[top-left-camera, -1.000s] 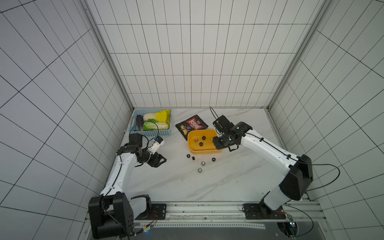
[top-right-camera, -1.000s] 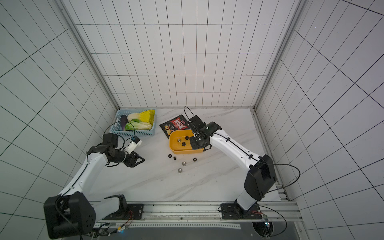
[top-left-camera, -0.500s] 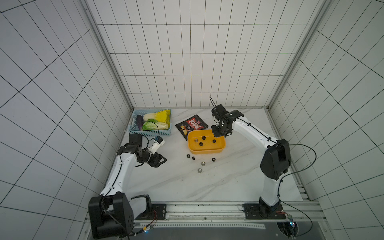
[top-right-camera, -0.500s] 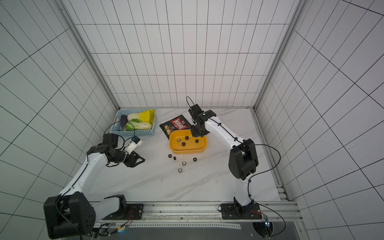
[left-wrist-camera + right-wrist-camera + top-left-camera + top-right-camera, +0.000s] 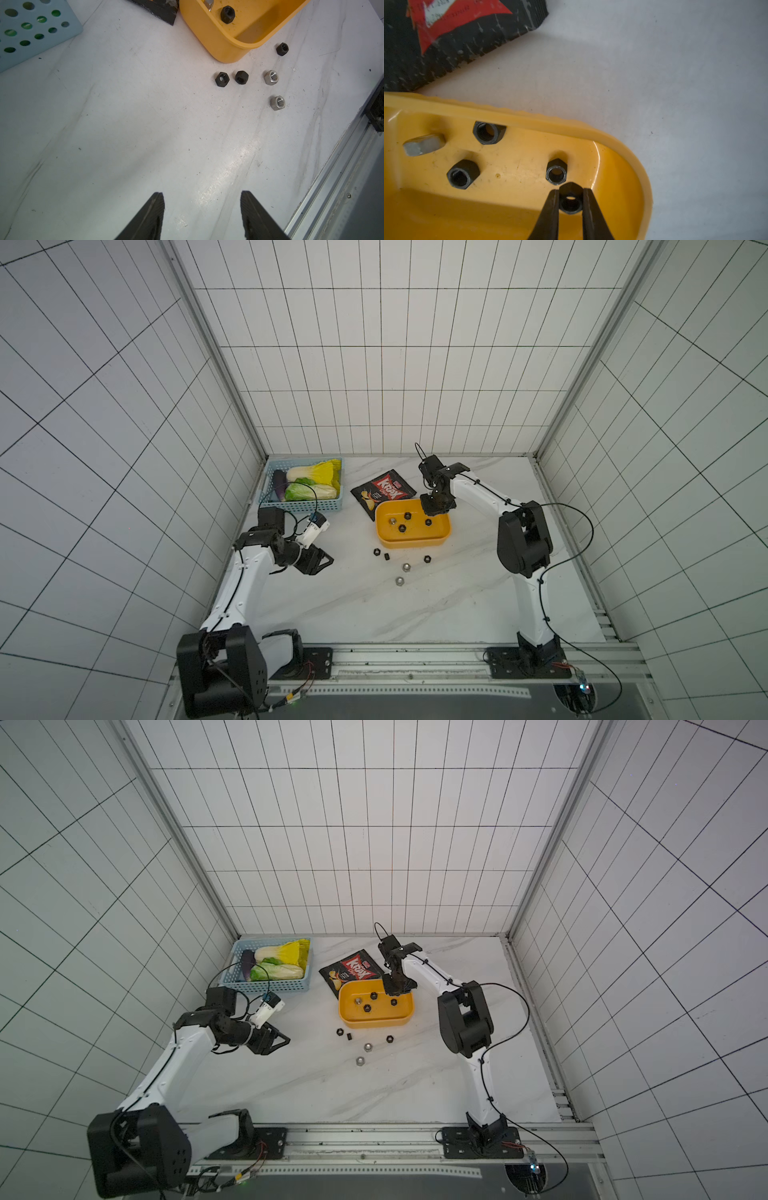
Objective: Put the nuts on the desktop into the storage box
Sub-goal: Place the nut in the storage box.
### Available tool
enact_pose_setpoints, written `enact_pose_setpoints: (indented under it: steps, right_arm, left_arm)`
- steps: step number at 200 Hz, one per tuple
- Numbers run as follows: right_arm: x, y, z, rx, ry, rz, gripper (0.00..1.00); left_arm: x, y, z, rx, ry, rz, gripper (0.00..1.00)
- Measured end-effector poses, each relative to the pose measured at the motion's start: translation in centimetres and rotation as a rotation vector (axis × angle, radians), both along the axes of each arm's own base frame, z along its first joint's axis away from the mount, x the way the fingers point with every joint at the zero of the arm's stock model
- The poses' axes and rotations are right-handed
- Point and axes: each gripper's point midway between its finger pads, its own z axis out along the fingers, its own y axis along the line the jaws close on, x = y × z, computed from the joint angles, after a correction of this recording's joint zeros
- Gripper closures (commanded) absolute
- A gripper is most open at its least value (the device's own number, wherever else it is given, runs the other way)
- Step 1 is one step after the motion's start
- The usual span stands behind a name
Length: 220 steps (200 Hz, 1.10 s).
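The right gripper [image 5: 571, 190], pinching a black nut [image 5: 570, 204], has swung over the storage box [image 5: 529, 119]; the left gripper [image 5: 202, 193] stays spread.

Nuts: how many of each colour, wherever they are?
Black nuts: 7 (3 on the desktop, 3 in the storage box, 1 in the right gripper)
Silver nuts: 3 (2 on the desktop, 1 in the storage box)
Total: 10

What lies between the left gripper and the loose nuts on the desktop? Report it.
Nothing: the left wrist view shows only bare desktop between the open left gripper and the five loose nuts.
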Motion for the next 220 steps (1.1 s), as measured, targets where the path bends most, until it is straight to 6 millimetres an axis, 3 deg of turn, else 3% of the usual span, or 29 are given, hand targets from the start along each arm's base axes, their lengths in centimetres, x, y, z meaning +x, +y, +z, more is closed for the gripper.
enact_pose_setpoints:
  steps: [36, 92, 142, 170, 199, 220]
  right_arm:
    - [0.6, 0.0, -2.0, -0.022, 0.017, 0.003, 0.81]
    - [0.9, 0.0, -2.0, -0.028, 0.0, 0.003, 0.77]
    - [1.0, -0.1, -2.0, -0.034, -0.005, 0.006, 0.58]
    - [1.0, -0.1, -2.0, -0.034, -0.004, 0.007, 0.54]
    - [1.1, -0.2, -1.1, -0.026, -0.016, 0.005, 0.52]
    - [1.3, -0.3, 1.7, 0.004, -0.062, -0.001, 0.5]
  left_arm:
    - [0.0, 0.0, 0.0, 0.0, 0.0, -0.002, 0.38]
    - [0.0, 0.0, 0.0, 0.0, 0.0, -0.003, 0.38]
    - [-0.1, 0.0, 0.0, 0.0, 0.0, -0.006, 0.38]
    - [-0.1, 0.0, 0.0, 0.0, 0.0, -0.007, 0.38]
    - [-0.1, -0.1, 0.0, -0.003, -0.001, -0.009, 0.38]
    - [-0.2, -0.2, 0.1, -0.01, -0.003, -0.018, 0.38]
